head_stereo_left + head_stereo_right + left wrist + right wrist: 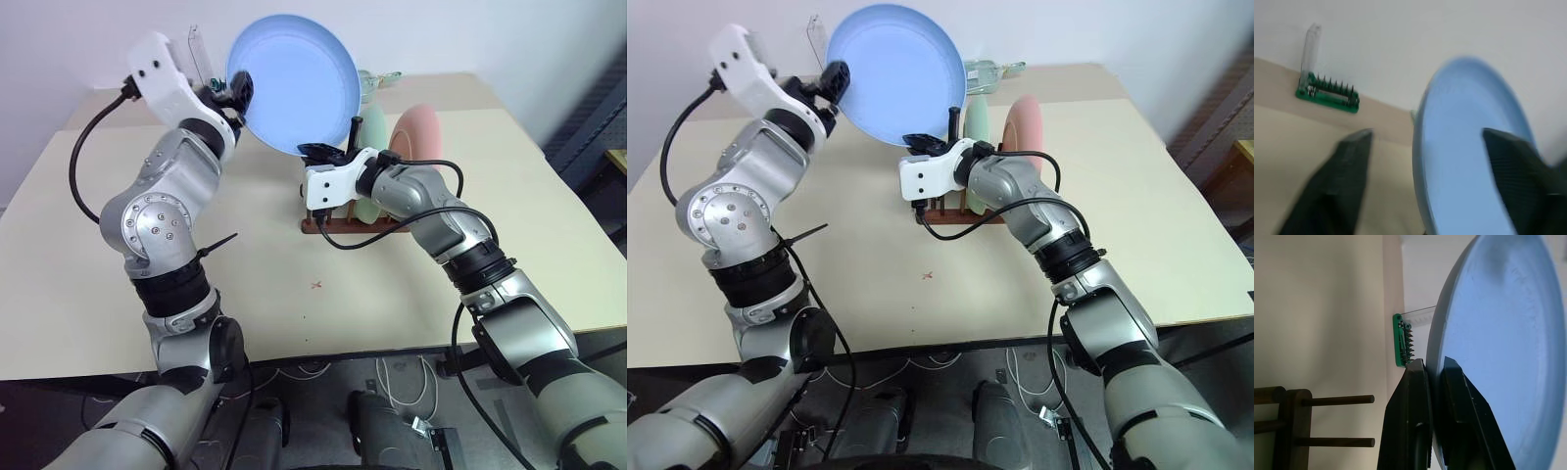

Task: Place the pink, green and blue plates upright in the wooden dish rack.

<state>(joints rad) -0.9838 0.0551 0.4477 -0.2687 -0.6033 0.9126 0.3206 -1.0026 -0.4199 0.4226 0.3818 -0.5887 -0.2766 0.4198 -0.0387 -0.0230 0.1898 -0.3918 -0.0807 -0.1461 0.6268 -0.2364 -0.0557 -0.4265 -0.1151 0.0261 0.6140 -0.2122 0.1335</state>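
Observation:
The light blue plate [294,78] is held up on edge above the table. My right gripper [1433,363] is shut on its lower rim, one finger on each face. At the plate's left edge my left gripper [1425,134] is open, its fingers [1352,161] spread wide with the rim between them and apart from both. The wooden dish rack [333,223] stands just behind my right hand. In it the pale green plate [370,132] and the pink plate [416,132] stand upright, green on the left, both partly hidden by my right arm.
A green case of screwdriver bits [1327,93] with a clear lid lies at the table's far edge by the wall. The beige table [294,304] has open room in front of the rack, with a small red cross mark [316,285].

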